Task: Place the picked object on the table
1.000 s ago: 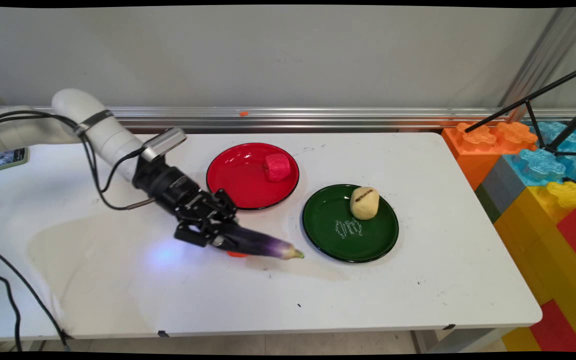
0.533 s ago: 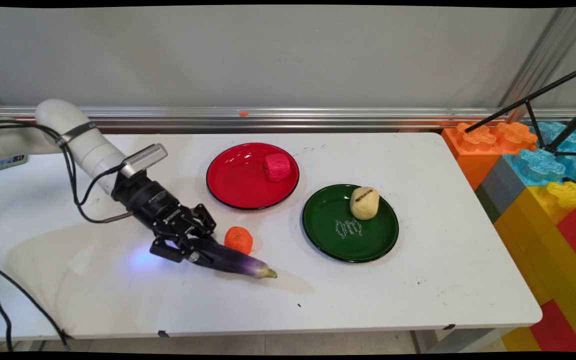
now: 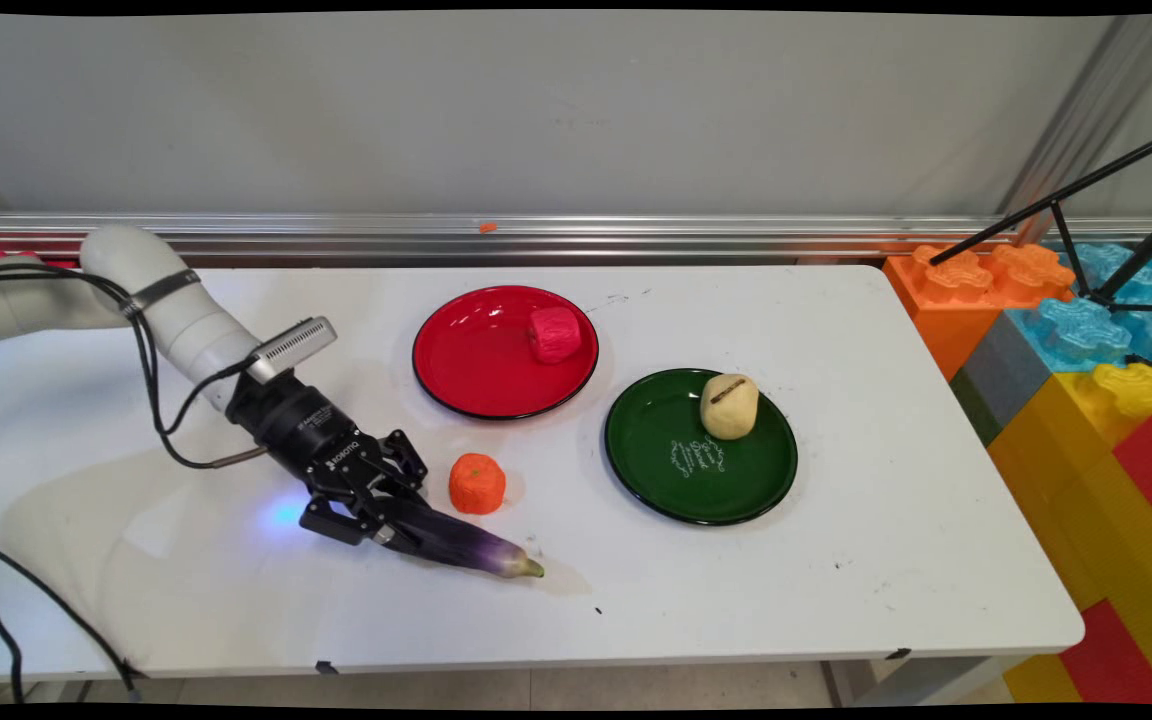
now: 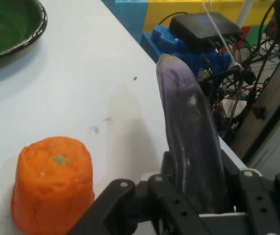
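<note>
The 2 black fingers [image 4: 179,205] are closed on the thick end of a long purple eggplant [image 3: 466,540], and the gripper [image 3: 391,520] is low over the near-left part of the white table [image 3: 886,560], angled down toward the table's near edge. The eggplant is smooth and glossy, dark violet near the grip and paler toward its narrow greenish tip, which lies at or just above the tabletop; contact cannot be told. In the hand view the eggplant [image 4: 191,147] rises straight from between the linkage as a tapering, faintly mottled cylinder.

Just beside the gripper, on its far side, stands a small orange carrot stub [image 3: 477,483], a squat matte cylinder with a rough, grainy skin and a pale green spot on its flat top; in the hand view it [image 4: 54,183] stands on the table, apart from the eggplant.

Farther back lies a round, shiny red plate [image 3: 466,360] with a dark rim, bearing a pink, ridged, barrel-shaped piece [image 3: 554,334] near its right edge. To its right and nearer lies a glossy green plate [image 3: 666,470] with white lettering, holding a pale yellow, lumpy potato-like piece [image 3: 729,406] with a dark slit. Big, studded plastic blocks [image 3: 1086,380] in orange, blue, yellow and red stand past the table's right end.
</note>
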### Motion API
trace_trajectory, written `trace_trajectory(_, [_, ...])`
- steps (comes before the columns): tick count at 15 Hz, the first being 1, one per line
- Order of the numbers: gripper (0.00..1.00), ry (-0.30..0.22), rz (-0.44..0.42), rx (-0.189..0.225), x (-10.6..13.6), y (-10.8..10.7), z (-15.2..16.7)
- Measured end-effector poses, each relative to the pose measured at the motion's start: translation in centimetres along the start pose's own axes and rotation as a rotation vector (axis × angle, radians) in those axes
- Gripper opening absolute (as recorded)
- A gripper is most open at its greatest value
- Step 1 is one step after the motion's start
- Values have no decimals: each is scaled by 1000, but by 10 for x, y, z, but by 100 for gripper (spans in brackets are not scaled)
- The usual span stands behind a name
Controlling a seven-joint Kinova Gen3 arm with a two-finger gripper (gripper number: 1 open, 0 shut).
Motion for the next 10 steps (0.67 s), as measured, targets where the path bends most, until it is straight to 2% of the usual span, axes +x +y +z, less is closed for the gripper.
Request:
trace_trajectory(4, [0, -6, -4, 7, -10, -6, 5])
trace_trajectory(5, [100, -6, -4, 9, -12, -7, 5])
trace_trajectory(10, [100, -4, -7, 14, -19, -7, 1])
